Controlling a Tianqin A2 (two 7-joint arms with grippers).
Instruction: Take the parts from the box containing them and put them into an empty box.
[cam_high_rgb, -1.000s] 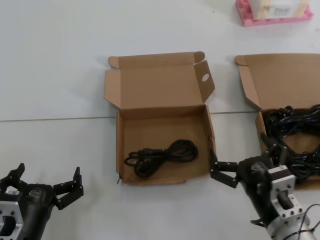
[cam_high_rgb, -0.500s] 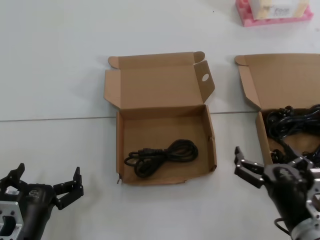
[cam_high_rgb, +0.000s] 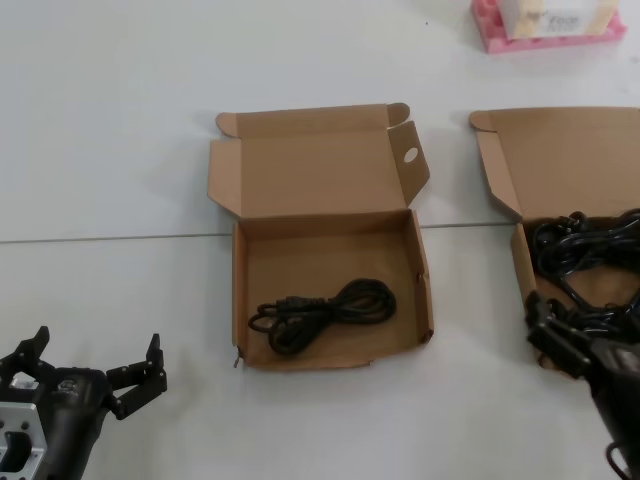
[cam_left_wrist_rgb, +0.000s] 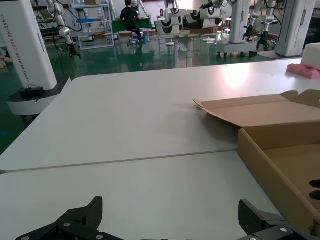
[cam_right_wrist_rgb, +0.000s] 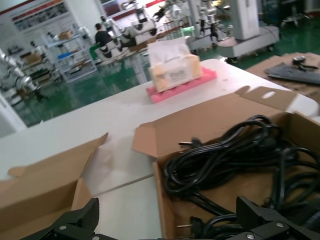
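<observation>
Many cables (cam_high_rgb: 585, 262) just beyond open R hand (cam_high_rgb: 556, 338), L hand (cam_high_rgb: 95, 375) parked.

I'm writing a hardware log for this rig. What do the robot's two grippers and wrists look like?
Both are matte black. The left gripper has angular, toothed fingers on a rounded black housing, with a silver metal wrist block pierced by round holes behind it. The right gripper shows the same black, jagged finger shape on a dark body, with a thin black cable looping beside its wrist.

head view looking down, wrist views low across table (cam_high_rgb: 120, 120)
</observation>
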